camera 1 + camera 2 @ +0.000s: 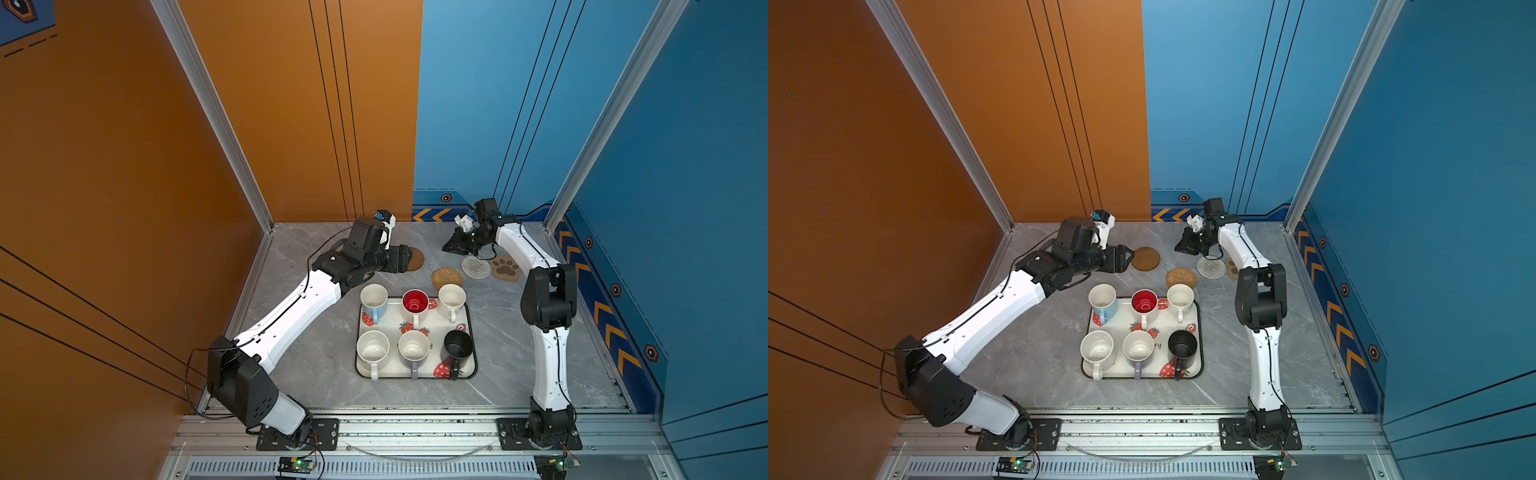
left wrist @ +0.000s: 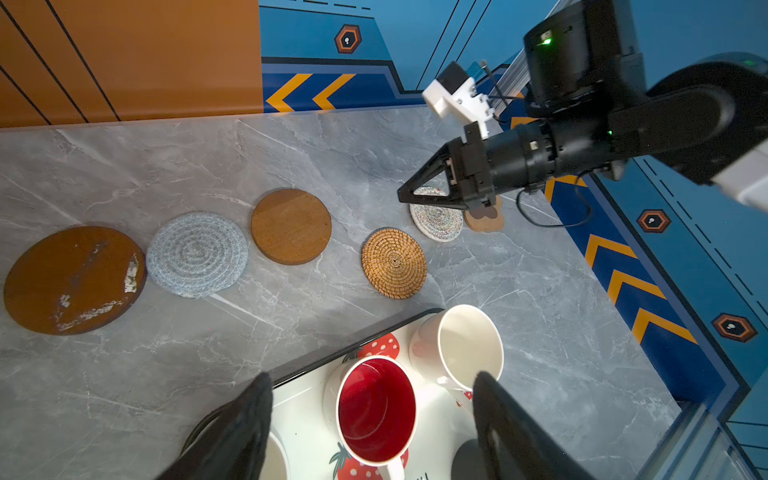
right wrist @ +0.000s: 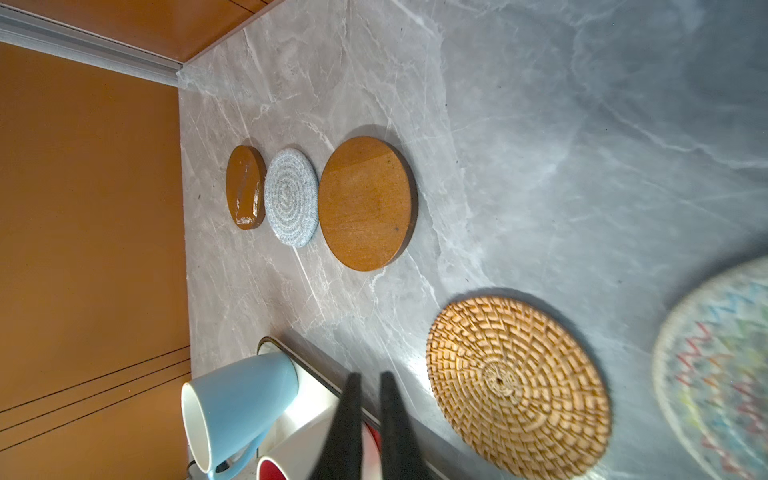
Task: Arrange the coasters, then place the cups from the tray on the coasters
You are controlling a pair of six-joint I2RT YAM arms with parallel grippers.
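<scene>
All six mugs stand on the strawberry tray (image 1: pixel 436 328): light blue mug (image 1: pixel 374 301), red-lined mug (image 1: pixel 415 303) and cream mug (image 1: pixel 451 299) behind, speckled white mug (image 1: pixel 372 349), lavender mug (image 1: pixel 413 349) and black mug (image 1: pixel 457 347) in front. Beyond it the coasters lie in a row: scuffed brown disc (image 2: pixel 75 280), grey woven round (image 2: pixel 197 254), brown disc (image 2: pixel 291 226), rattan round (image 2: pixel 394 263), pale woven round (image 2: pixel 436 220) and paw-print cork piece (image 1: pixel 505 268). The left gripper (image 2: pixel 374 377) hangs empty, jaws wide apart. The right gripper (image 2: pixel 402 196) has its jaws together on nothing, close by the pale woven round.
</scene>
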